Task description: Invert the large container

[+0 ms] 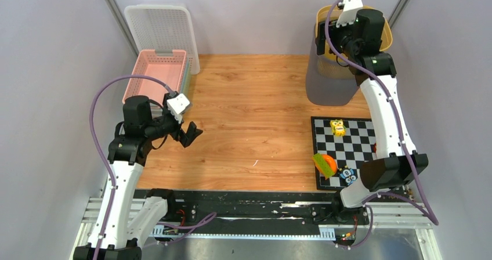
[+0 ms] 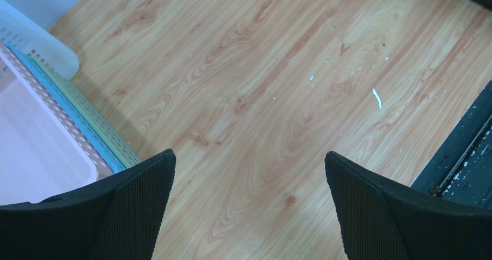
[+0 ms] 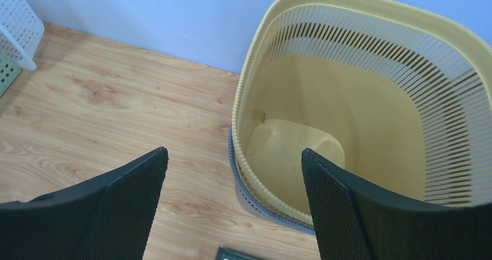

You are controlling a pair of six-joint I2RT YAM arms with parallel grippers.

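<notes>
Right fingers [image 3: 125,205]: black mesh-textured pads, spread wide, clamped on nothing. Right gripper [image 3: 233,155] straddles the near-left rim of the large yellow slatted plastic basket [image 3: 371,97], with one finger outside over the table and the other inside the mouth. There's a gap on both sides of the wall, no contact that I can see.

The basket stands upright, mouth up, in the far right corner of the wood-grain table [image 1: 255,109], close to the back wall. It's nested in a grey slatted basket [image 1: 328,86]. The grey rim shows just under the yellow one in the right wrist view, and the grey wall shows below it in the top view. Right arm is stretched far out along the right side of the table.

Left fingers [image 2: 139,208]: same black pads, fully released, nothing between them. Left gripper [image 2: 249,155] hangs over bare wood at the left-middle of the table, just beside the pink perforated plastic basket [image 1: 154,80]. The pink one tops a stack; green and blue rims poke out beneath it in the left wrist view. A white perforated plastic basket [image 1: 159,28] stands on edge against the back wall behind the stack.

Near right: black-and-white checkered mat [image 1: 354,147].
- Yellow toy figure [image 1: 337,127] at its far edge.
- Orange-and-green piece [image 1: 325,164] on its near-left edge.
- Small blue-and-white toy [image 1: 347,176] just beside that.

All are well apart from the yellow basket.
</notes>
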